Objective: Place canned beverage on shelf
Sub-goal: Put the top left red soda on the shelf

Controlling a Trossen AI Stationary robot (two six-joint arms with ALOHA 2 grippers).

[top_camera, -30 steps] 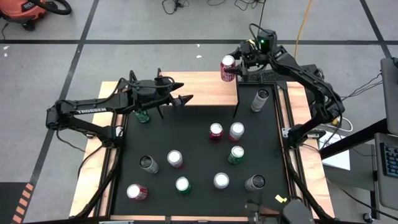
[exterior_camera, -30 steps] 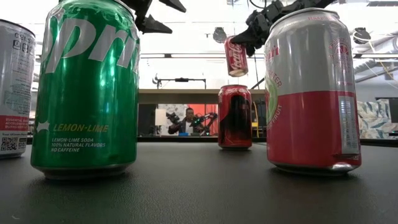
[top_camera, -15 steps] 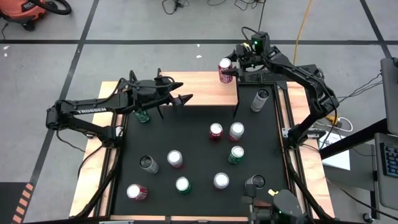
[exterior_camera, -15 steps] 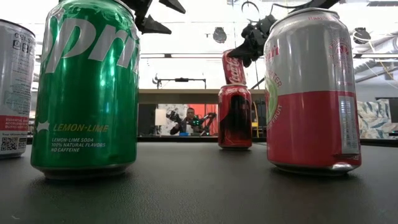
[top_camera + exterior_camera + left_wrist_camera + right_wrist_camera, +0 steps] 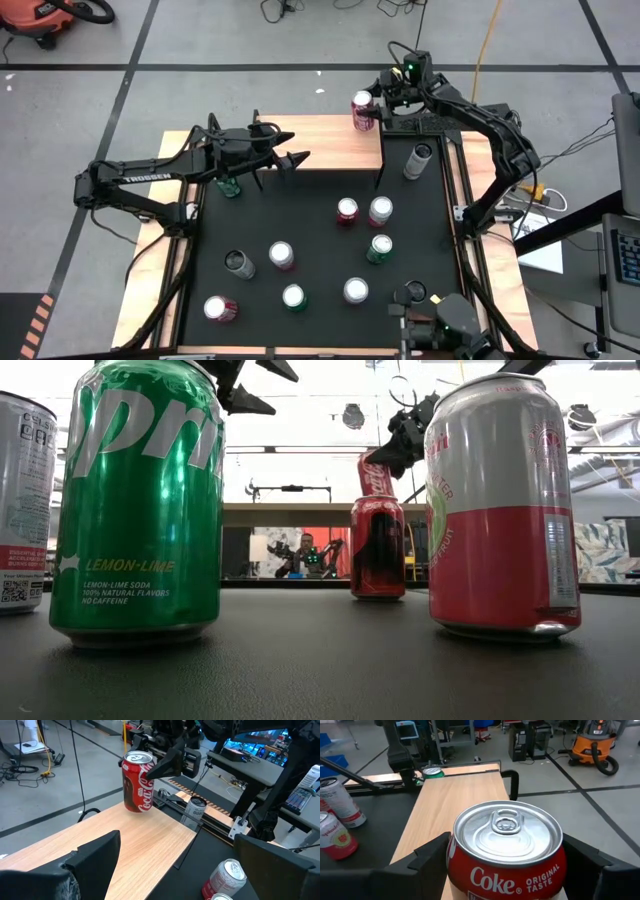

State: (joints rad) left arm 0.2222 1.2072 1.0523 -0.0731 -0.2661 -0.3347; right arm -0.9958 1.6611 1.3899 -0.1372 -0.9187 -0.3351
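The big black table (image 5: 320,300) has a flat, dull top with wooden rails down its sides. At its far edge stands the shelf (image 5: 320,135), a low stand with a smooth, pale wood top and thin black legs.

The right gripper (image 5: 378,100) holds the red Coke can (image 5: 363,110) over the shelf's right end, near the corner. Its fingers are closed around the can's sides, just under the rim. In the left wrist view the can looks upright and is on the wood or just above it; which one cannot be told.

The left gripper (image 5: 285,150) hangs over the near edge of the shelf with its fingers spread wide and nothing in them.

The can is a round metal tube, shiny and slippery. It looks unopened, so it is probably heavy and firm. It dents if squeezed hard. The round sides are the best place to hold it.

Other cans (image 5: 360,240) stand about on the black table.
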